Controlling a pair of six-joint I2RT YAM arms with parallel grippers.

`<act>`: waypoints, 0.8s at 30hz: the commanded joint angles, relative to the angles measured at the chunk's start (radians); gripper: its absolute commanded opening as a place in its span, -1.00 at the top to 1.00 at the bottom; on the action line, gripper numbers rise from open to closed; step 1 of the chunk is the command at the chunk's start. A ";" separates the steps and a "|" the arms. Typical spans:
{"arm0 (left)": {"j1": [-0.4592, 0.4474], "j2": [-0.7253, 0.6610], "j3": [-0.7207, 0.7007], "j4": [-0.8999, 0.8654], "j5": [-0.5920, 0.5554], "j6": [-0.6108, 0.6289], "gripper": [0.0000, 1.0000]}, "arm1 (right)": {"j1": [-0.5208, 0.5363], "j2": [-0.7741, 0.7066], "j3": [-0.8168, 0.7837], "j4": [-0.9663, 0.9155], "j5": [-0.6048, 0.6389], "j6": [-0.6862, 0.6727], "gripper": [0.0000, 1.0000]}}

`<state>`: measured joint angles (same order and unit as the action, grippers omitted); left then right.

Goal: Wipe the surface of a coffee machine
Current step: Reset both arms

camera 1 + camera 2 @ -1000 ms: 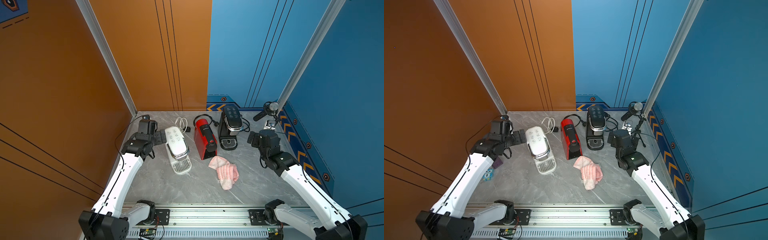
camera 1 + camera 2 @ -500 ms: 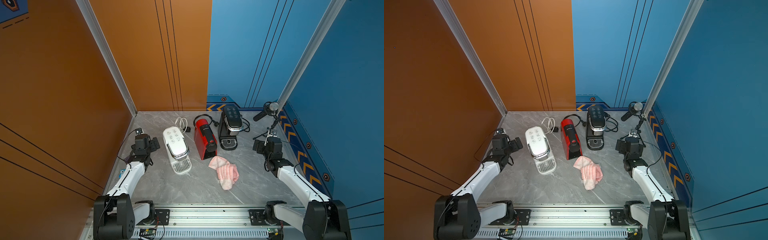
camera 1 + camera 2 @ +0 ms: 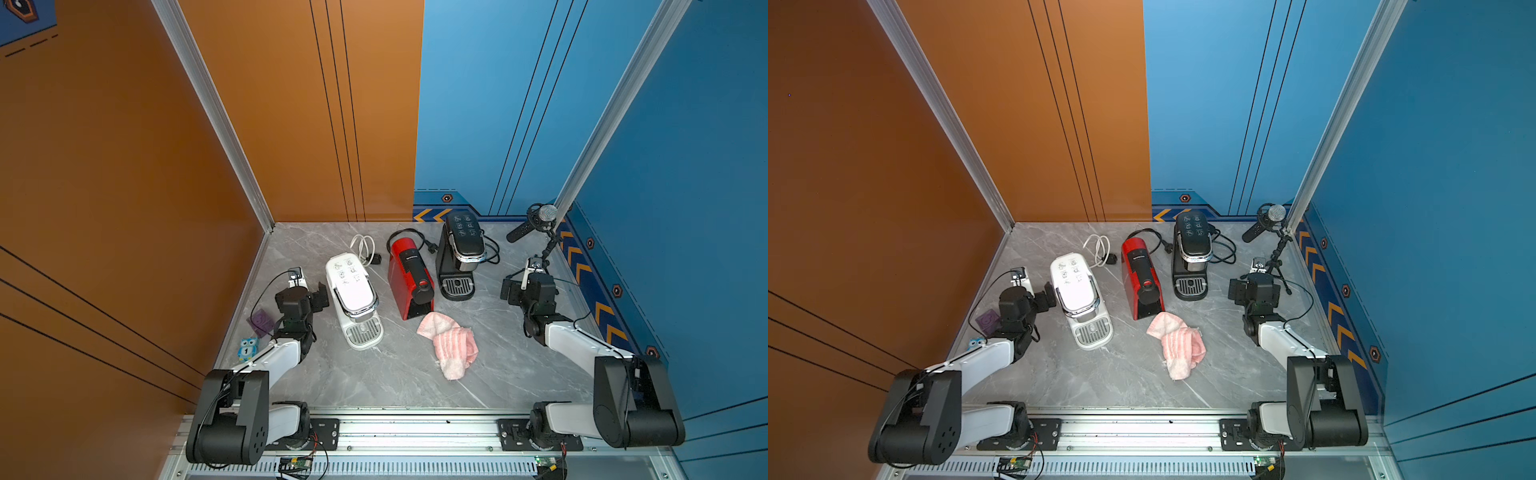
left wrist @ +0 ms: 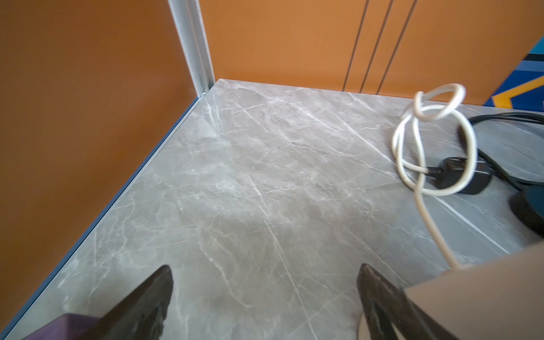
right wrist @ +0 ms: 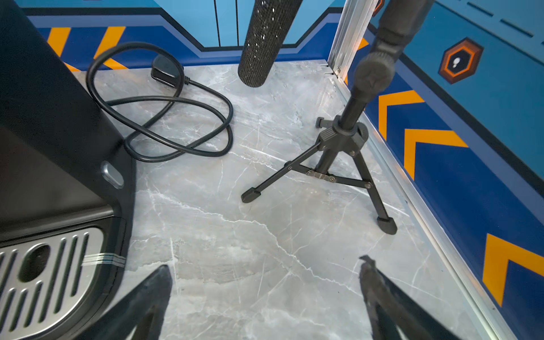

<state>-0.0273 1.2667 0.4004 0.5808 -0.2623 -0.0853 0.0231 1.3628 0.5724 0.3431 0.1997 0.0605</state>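
First, since the left gripper (image 4: 265,267) and the right gripper (image 5: 265,265) both stand wide and empty, one should pinch a raised fold of the pink cloth (image 3: 451,345), crumpled on the desk (image 3: 374,386) just in front of the red coffee machine (image 3: 409,274), before any wiping.

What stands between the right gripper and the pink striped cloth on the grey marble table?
Nothing visible. Bare grey marble table lies between the open right gripper and the pink striped cloth; the black coffee machine stands farther back, off that path.
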 commanded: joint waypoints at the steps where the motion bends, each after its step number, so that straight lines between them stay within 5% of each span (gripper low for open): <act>1: -0.011 0.024 -0.049 0.111 0.020 0.075 -0.97 | -0.014 0.043 -0.028 0.097 -0.035 0.007 -1.00; 13: 0.007 0.261 -0.009 0.252 0.106 0.070 -0.97 | -0.032 0.053 -0.171 0.357 0.034 0.091 -1.00; 24: 0.006 0.263 -0.014 0.265 0.085 0.064 -0.97 | 0.019 0.153 -0.184 0.476 0.008 0.009 -1.00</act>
<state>-0.0124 1.5253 0.3725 0.8082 -0.2111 -0.0299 0.0502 1.5158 0.3931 0.7635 0.2089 0.0921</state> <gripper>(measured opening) 0.985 0.999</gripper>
